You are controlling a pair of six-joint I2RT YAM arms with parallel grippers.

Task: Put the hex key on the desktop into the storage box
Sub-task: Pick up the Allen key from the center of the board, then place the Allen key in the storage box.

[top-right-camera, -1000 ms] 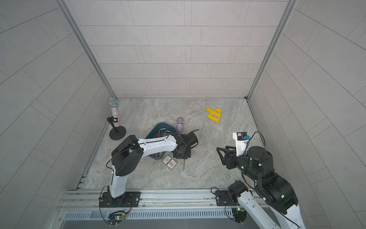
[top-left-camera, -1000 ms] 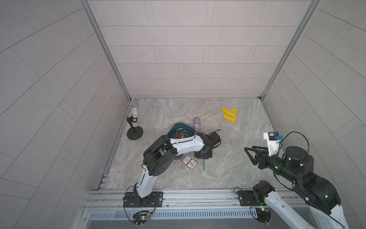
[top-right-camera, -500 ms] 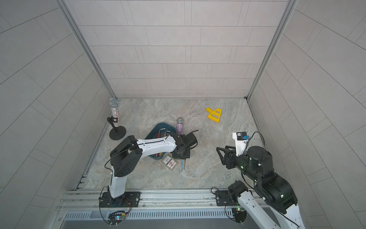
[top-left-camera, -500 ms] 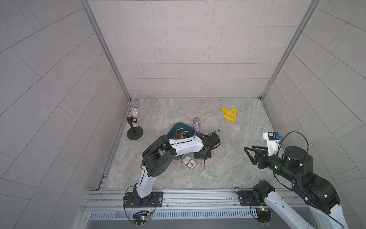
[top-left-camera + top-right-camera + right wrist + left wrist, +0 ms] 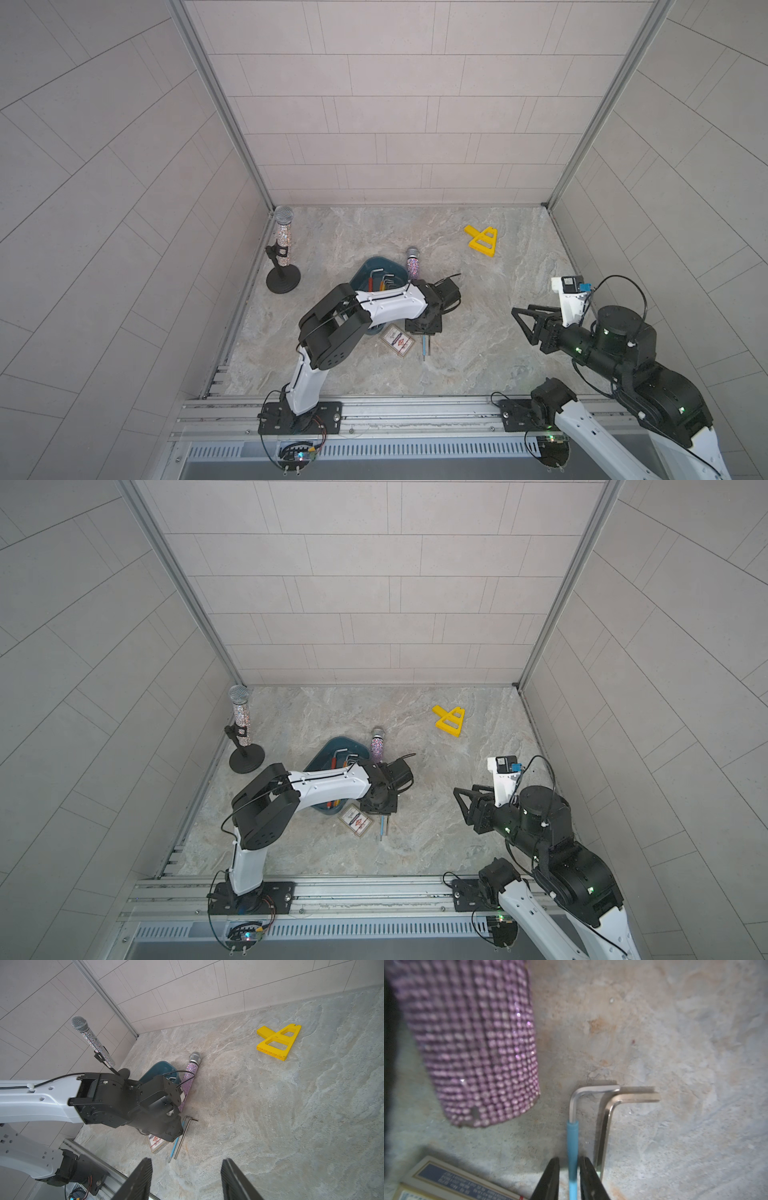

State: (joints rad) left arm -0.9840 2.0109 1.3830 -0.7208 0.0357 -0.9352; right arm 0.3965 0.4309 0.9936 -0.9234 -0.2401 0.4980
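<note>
The left claw [image 5: 570,1158] straddles a blue-sleeved hex key [image 5: 572,1142] on the marbled desktop [image 5: 675,1043].
The L-shaped steel key lies between narrowly parted jaws with a slim gap showing, a bare twin [image 5: 604,1130] just beside it. The finger bases are cut off. The smooth teal box [image 5: 376,262] is half hidden under the arm. The right claw [image 5: 187,1160] is wide, empty and well apart.

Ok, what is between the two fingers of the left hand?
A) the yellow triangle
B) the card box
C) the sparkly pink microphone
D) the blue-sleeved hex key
D: in the left wrist view the blue-sleeved hex key lies on the desktop, running between the fingers of the left hand.
</note>
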